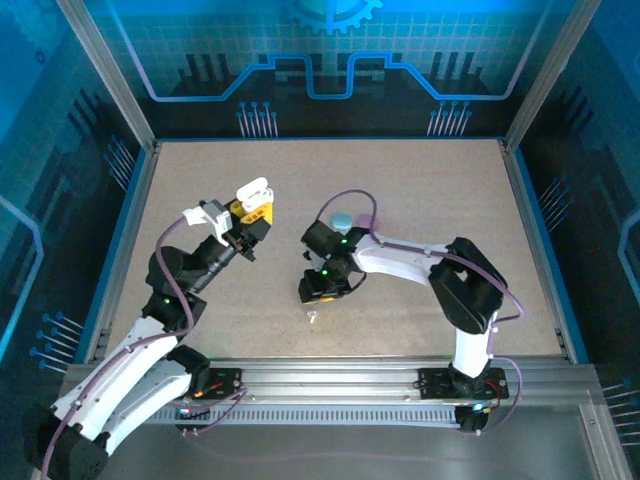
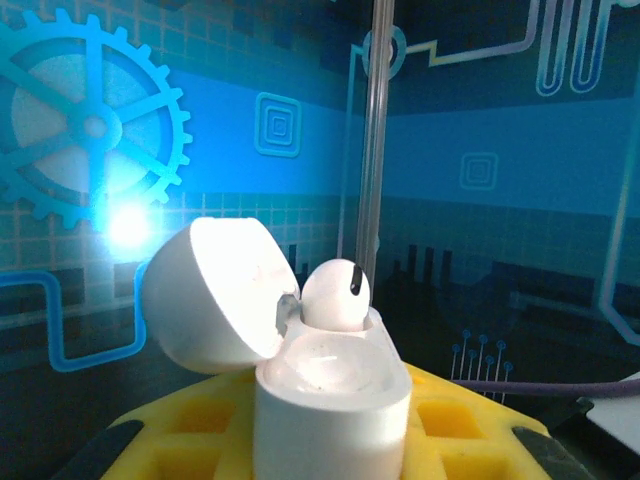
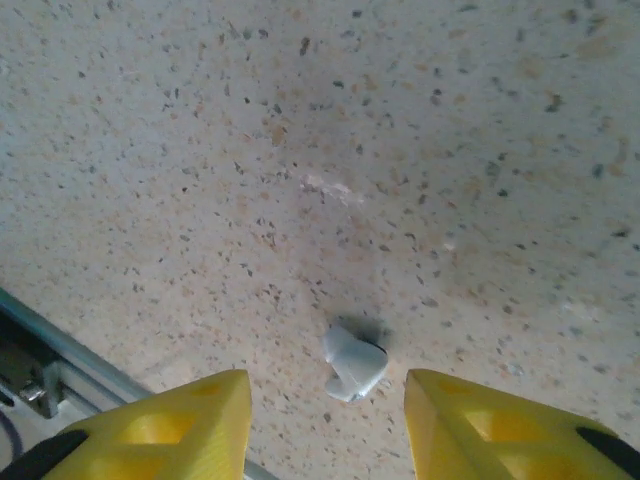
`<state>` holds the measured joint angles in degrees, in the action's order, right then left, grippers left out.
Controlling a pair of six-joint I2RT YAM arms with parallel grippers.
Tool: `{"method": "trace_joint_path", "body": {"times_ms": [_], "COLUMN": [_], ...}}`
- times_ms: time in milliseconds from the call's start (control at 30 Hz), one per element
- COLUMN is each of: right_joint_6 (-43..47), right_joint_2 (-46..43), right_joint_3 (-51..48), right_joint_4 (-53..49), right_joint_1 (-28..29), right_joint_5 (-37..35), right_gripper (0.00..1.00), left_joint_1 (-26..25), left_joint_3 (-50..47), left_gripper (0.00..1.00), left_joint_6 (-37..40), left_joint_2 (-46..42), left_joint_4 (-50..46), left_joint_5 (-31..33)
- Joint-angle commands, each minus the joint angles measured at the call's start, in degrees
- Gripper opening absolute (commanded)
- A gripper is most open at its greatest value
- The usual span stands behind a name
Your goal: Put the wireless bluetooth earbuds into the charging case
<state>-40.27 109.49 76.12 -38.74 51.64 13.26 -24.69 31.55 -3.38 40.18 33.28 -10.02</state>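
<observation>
A white charging case (image 2: 330, 410) stands with its lid (image 2: 215, 295) swung open, and my left gripper (image 2: 330, 440) is shut on its body between yellow fingers (image 2: 190, 425). One white earbud (image 2: 335, 295) sits in the far socket; the near socket is bare. From above, the case (image 1: 253, 190) is held up over the table's left middle by the left gripper (image 1: 250, 212). A second white earbud (image 3: 353, 365) lies on the table. My right gripper (image 3: 325, 392) hangs open just above it, a finger on either side, not touching. This earbud (image 1: 312, 316) lies below the right gripper (image 1: 318, 292).
A light blue case (image 1: 342, 220) and a pink one (image 1: 366, 220) lie behind the right arm's wrist. A metal rail (image 3: 40, 350) runs along the near table edge, close to the loose earbud. Printed blue walls enclose the table (image 1: 430, 200).
</observation>
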Motion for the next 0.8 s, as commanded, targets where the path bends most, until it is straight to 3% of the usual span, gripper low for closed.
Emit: {"method": "trace_joint_path", "body": {"times_ms": [0, 167, 767], "right_joint_6": [0.35, 0.37, 0.95], "right_joint_2": [2.92, 4.41, 3.36], "right_joint_3": [3.64, 4.5, -1.38], "right_joint_4": [-8.11, -11.79, -7.88], "right_joint_1": [1.88, 2.75, 0.74], "right_joint_5": [-4.4, -6.75, -3.03], "right_gripper": [0.45, 0.43, 0.31], "left_joint_1": [0.51, 0.5, 0.46], "left_joint_3": [0.44, 0.62, 1.64], "left_gripper": [0.21, 0.22, 0.22], "left_joint_6": [2.32, 2.5, 2.06], "left_joint_2": [-0.99, -0.74, 1.2], "left_joint_4": [-2.32, -2.45, -2.18], "left_joint_5": [1.49, 0.95, 0.44]}}
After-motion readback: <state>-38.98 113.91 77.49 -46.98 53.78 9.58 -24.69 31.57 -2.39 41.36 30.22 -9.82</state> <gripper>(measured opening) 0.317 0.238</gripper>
